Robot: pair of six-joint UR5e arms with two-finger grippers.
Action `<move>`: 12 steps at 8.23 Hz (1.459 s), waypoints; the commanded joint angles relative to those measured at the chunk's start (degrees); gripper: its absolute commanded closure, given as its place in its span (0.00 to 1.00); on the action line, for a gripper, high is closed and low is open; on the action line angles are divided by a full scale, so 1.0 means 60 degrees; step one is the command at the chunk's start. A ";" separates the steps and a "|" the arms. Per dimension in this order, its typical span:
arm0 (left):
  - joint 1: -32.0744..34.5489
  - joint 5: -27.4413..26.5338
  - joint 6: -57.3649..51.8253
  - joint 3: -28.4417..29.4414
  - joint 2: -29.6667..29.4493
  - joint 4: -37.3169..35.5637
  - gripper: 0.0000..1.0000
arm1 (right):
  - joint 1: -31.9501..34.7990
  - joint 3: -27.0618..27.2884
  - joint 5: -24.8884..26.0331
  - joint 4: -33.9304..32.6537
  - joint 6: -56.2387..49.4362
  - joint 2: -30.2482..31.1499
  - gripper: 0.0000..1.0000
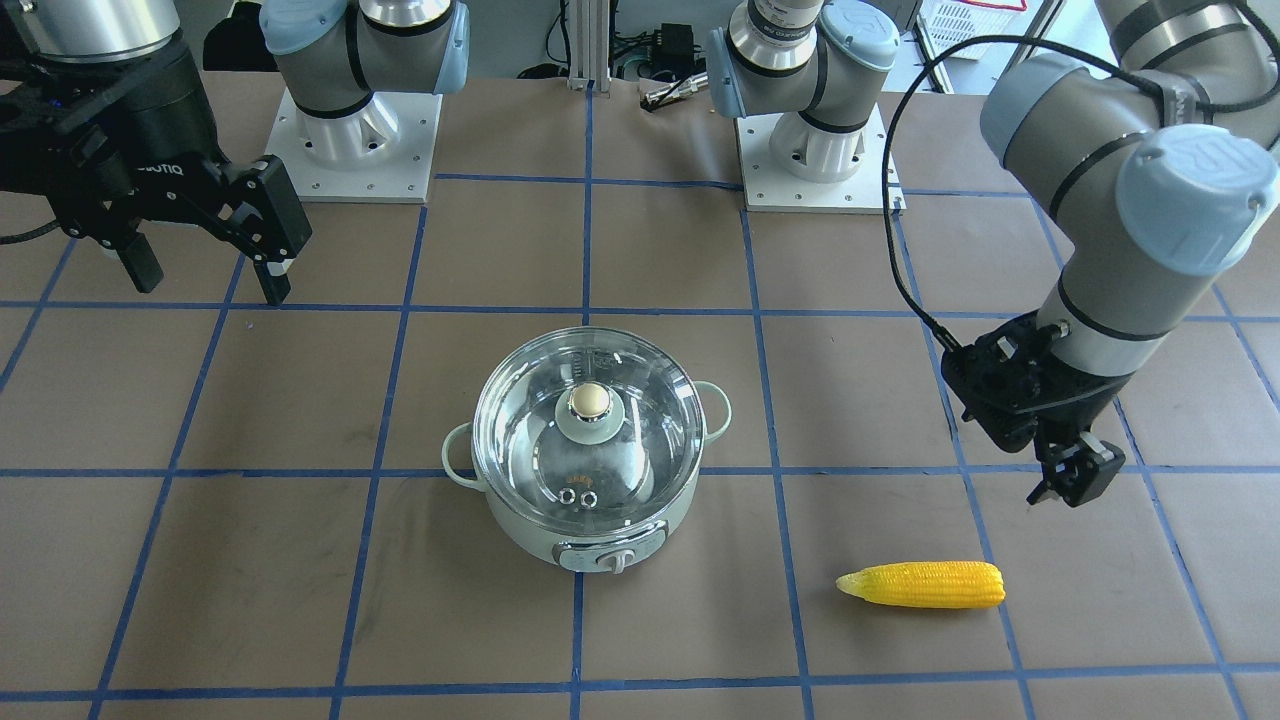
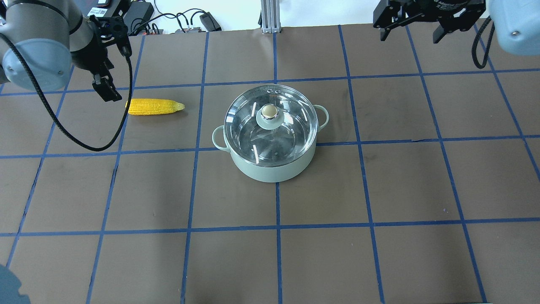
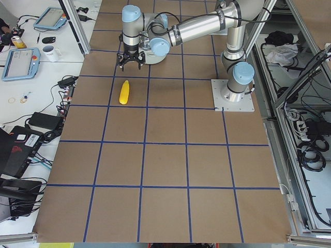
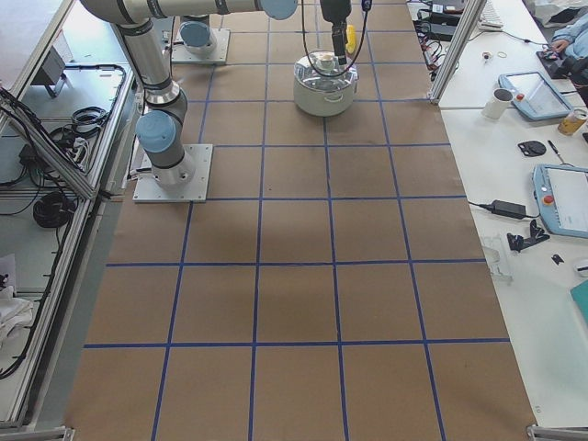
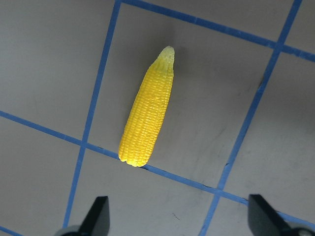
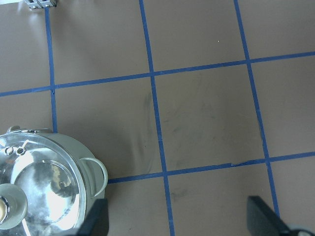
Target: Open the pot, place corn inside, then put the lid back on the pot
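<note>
Zero steps ticked off so far, judging by the bench (image 2: pixel 379 253). Looking at the pot (image 2: pixel 274 169) mid-bench, a touch toward the edge far from the robot, with the lid (image 2: pixel 249 139) seated flat on its rim and the knob (image 2: pixel 270 111) untouched. No cob showing through the glass. Over to the corn (image 2: pixel 154 107), lying flat toward the bench's left end, well apart from the pot, tip aimed at it. Just beside its blunt end, the left gripper (image 5: pixel 178 221), hanging above the surface with jaws spread wide and holding nothing. Up high over the right side, the right gripper (image 1: pixel 205 275), likewise spread and empty, off to one side of the pot. Left to do, by this look: lift the lid away, grab the corn, drop it in, set the lid back. Probably lining up for the first grab now.
</note>
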State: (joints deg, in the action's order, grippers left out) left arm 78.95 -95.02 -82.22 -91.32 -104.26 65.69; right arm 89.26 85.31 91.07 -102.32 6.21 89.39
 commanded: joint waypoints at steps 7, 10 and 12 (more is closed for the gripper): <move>-0.0004 0.0558 -0.3064 0.0001 -0.2734 -0.2964 0.00 | -0.0008 0.0006 -0.0032 0.0091 -0.0171 0.0043 0.00; -0.0004 0.0573 -0.3288 -0.0072 -0.3071 -0.3272 0.00 | 0.0006 0.0006 -0.0105 0.0106 -0.0171 0.0028 0.00; -0.0019 0.0558 -0.3318 -0.0043 -0.3219 -0.3272 0.00 | 0.0021 0.0006 -0.0120 0.0164 -0.0171 0.0014 0.00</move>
State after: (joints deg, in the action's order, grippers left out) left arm 78.88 -91.68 -101.91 -91.64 -122.70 46.15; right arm 89.29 85.34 90.50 -101.69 5.18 89.54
